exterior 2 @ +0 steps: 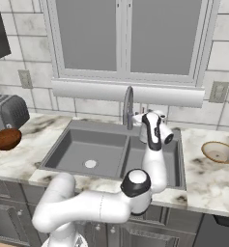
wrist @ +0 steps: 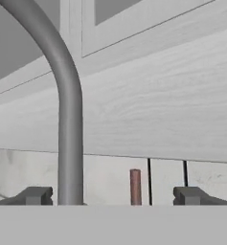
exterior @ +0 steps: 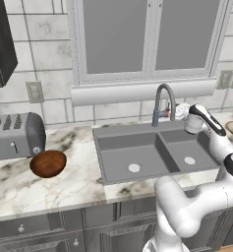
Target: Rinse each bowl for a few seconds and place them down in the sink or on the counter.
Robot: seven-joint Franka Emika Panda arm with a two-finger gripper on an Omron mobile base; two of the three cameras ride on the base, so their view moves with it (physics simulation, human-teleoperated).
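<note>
Fingers spread wide and empty, the end effector (wrist: 113, 195) (near the curved grey gooseneck faucet (wrist: 67, 110)) could knock its handle askew.

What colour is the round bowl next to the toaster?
Deep reddish-brown, like wood. The round bowl shows best in the left base view.

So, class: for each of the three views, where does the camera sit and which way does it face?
Left base view: behind the arm, to its left, facing the sink; arm at lower right.
Right base view: behind, to its right, facing the same sink; arm at lower left.
Hand view: on the hand, facing the faucet; open gripper at bottom.
Both base views share the reddish-brown bowl.
</note>
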